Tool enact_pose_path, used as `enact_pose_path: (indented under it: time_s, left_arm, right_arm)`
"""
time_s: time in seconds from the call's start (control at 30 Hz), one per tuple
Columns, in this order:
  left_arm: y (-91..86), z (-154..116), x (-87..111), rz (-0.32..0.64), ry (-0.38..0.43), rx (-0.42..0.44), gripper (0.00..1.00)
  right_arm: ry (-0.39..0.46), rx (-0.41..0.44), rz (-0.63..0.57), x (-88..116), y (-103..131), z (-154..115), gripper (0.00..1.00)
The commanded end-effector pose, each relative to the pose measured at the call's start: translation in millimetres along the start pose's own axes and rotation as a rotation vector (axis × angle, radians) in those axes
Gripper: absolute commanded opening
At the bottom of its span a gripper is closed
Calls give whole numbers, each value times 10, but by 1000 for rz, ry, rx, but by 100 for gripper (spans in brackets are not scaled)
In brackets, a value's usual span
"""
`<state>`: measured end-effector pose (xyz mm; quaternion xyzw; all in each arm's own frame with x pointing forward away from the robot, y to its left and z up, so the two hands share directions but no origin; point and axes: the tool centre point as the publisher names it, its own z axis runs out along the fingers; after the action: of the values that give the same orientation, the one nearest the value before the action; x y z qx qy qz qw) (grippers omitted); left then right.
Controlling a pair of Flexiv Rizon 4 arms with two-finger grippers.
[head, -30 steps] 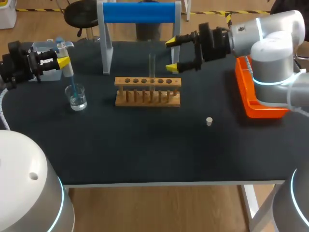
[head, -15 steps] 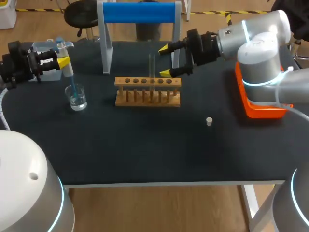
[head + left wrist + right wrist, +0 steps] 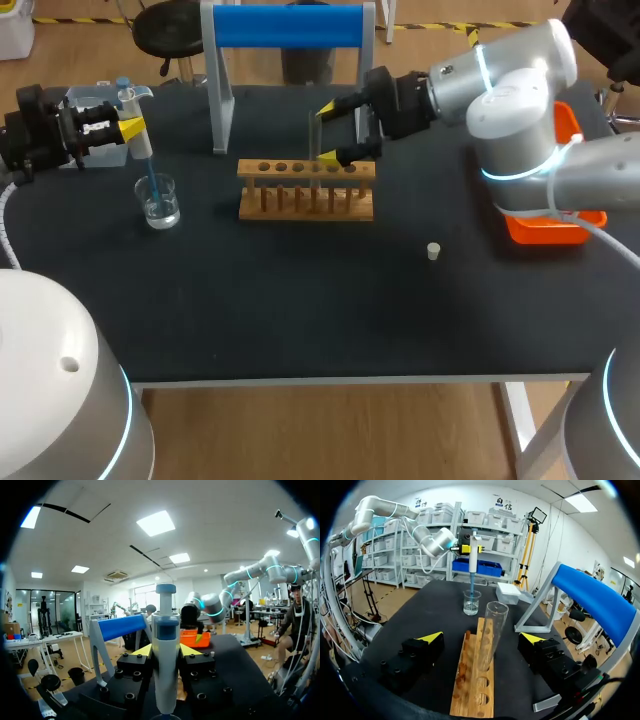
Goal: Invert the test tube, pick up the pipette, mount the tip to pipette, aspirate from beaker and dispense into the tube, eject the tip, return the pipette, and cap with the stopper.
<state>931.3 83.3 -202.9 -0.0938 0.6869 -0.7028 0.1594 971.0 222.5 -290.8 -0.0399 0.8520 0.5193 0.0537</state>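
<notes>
Two grippers: left gripper (image 3: 128, 128) clamps pipette (image 3: 141, 150) dipped in beaker (image 3: 160, 206), left of rack (image 3: 306, 202); right gripper (image 3: 327, 133) released, astride tube (image 3: 314, 140) in rack.

A clear test tube (image 3: 314, 135) stands upright, open end up, in the wooden rack (image 3: 306, 195). The white pipette (image 3: 143, 150) stands over the small glass beaker (image 3: 160, 205). Its blue tip (image 3: 153, 185) dips into the water. The little pale stopper (image 3: 433, 251) lies alone on the counter (image 3: 300, 310).
</notes>
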Motion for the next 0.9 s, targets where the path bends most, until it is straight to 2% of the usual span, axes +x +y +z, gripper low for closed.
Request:
enact_pose_path:
  time_s: [0.03, 0.27, 0.5, 0.9]
  left_arm:
    - [-7, -2, 8, 1, -2, -1, 0]
    - [-7, -2, 8, 1, -2, -1, 0]
    - [-7, -2, 8, 1, -2, -1, 0]
    - [-7, -2, 8, 1, -2, -1, 0]
  right_arm:
    - [1, 21, 4, -70, -22, 87, 100]
    - [-11, 35, 13, -71, -49, 137, 100]
    - [-39, 82, 3, -81, -71, 200, 100]
    - [-58, 103, 8, -116, -82, 262, 100]
